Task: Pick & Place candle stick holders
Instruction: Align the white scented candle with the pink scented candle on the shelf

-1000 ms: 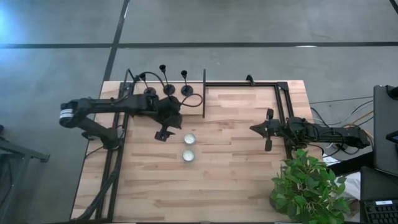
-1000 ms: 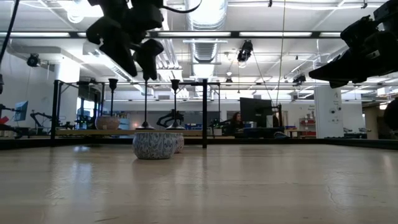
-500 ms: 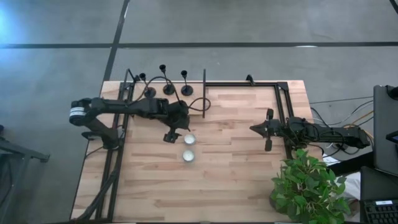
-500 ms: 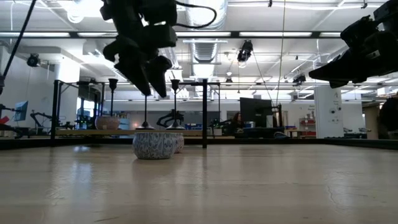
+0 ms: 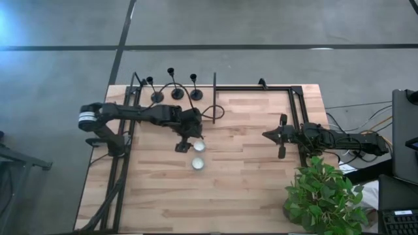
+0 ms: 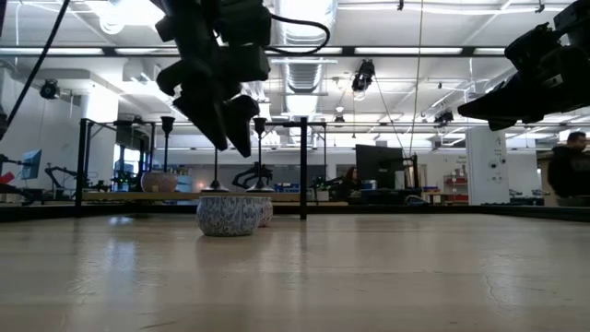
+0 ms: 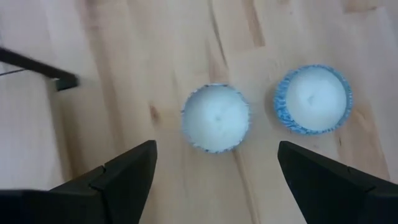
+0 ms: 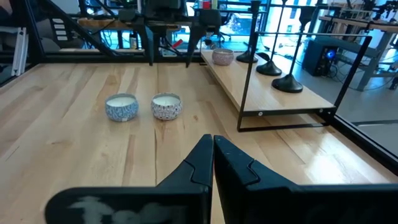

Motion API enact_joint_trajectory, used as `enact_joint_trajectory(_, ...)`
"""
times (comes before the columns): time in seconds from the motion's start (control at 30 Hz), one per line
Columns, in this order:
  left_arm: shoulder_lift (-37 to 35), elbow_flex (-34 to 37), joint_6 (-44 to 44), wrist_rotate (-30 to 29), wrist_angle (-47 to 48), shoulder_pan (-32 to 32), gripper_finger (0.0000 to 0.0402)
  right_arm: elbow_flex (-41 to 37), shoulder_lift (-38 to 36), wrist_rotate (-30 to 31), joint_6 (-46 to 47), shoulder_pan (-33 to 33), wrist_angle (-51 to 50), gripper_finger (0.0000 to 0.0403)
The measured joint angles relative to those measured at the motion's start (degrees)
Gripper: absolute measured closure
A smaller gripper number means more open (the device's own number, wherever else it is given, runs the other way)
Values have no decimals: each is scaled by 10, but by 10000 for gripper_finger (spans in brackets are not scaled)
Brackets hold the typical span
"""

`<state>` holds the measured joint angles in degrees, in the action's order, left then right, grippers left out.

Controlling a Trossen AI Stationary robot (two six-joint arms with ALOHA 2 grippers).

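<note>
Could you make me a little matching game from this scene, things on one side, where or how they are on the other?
Things:
1. candle stick holders
2. left gripper
3. right gripper
4. potted plant

Descriptions:
A. fingers shut, near the table's right edge
B. at the table's right front corner
C. in a row at the table's back edge
D. fingers open, above the tealights

Pairs: 1-C, 2-D, 3-A, 4-B

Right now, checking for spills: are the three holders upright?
Upright: all three holders stand on their bases at the table's far edge, stems up.
</note>
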<state>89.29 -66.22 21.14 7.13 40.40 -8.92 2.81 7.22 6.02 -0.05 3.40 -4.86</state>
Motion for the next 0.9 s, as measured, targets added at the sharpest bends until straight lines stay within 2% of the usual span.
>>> enact_joint_trajectory(0.27,36,0,115,10,-15,25,62,0,0,0,0,0,0,394)
enact_joint_trajectory(0.53,73,-3,170,32,-40,25,62,0,0,0,0,0,0,394)
enact_joint_trajectory(0.9,73,-17,167,27,-44,18,62,0,0,0,0,0,0,394)
